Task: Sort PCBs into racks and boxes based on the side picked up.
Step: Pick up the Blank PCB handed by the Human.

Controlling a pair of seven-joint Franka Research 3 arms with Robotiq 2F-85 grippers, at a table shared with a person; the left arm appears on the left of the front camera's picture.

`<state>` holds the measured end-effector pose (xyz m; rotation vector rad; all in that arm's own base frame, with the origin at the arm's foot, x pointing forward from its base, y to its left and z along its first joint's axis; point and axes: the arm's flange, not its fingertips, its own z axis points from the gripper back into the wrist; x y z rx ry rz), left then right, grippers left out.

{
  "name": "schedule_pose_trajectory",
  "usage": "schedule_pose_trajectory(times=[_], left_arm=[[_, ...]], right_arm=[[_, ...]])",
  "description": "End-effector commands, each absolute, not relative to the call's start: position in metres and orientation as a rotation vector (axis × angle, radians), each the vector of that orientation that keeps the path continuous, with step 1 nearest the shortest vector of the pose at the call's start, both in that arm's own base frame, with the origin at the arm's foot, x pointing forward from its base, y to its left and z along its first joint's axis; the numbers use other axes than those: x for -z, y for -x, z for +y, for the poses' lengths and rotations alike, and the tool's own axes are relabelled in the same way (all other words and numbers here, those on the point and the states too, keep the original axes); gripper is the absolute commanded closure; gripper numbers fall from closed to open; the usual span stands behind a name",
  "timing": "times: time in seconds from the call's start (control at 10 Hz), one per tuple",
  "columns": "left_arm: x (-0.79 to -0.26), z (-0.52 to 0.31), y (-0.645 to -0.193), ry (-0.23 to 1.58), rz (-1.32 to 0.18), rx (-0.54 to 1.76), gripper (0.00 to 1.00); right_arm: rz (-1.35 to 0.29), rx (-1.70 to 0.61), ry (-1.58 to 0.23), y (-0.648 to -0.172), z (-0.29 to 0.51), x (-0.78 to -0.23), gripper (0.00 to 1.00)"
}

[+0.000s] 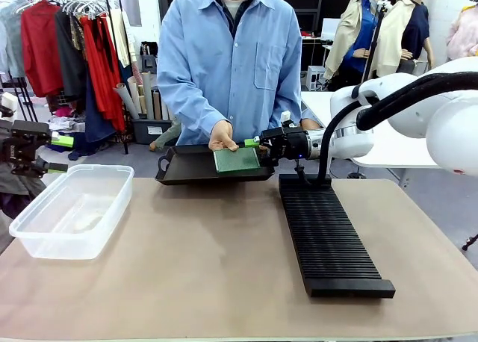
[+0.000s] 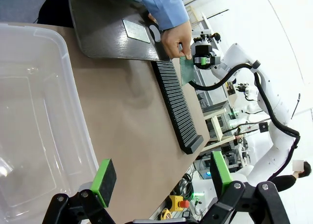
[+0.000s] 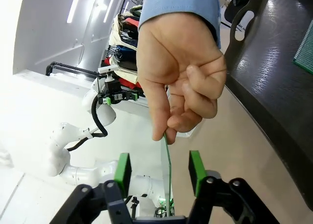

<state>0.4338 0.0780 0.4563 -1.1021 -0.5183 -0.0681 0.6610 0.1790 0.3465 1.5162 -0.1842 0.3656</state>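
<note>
arm (image 1: 448, 125) white | cable (image 1: 418, 92) black | end effector (image 3: 157, 171) pads (image 3: 122, 172) green | shirt (image 1: 224, 58) blue

On the bench (image 1: 224, 282), tub (image 1: 71, 211) at left, rack (image 1: 328, 237) at right, running near to far. Behind and between them, at the far edge, tray (image 1: 187, 176), with one PCB (image 2: 136, 31) flat in it. Over the tray's right end, second PCB (image 1: 236, 160) on edge, hanging from the person's hand (image 1: 222, 137), between the fingers of the right tool (image 1: 255, 144). Left tool (image 1: 63, 154) beyond the tub's far left corner.
</note>
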Motion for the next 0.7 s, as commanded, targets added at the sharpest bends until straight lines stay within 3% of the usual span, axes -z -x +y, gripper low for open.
schedule_pose_trajectory(times=[0.0,0.6], left_arm=[[-0.4577,0.0782,-0.4325,1.106,-0.519,0.072,0.00],[-0.4577,0.0782,-0.4325,1.106,-0.519,0.072,0.00]], right_arm=[[-0.162,-0.339,-1.502,-0.6679,0.1852,-0.3524,0.99],[-0.070,-0.346,-1.456,-0.6687,0.1919,-0.3480,1.00]])
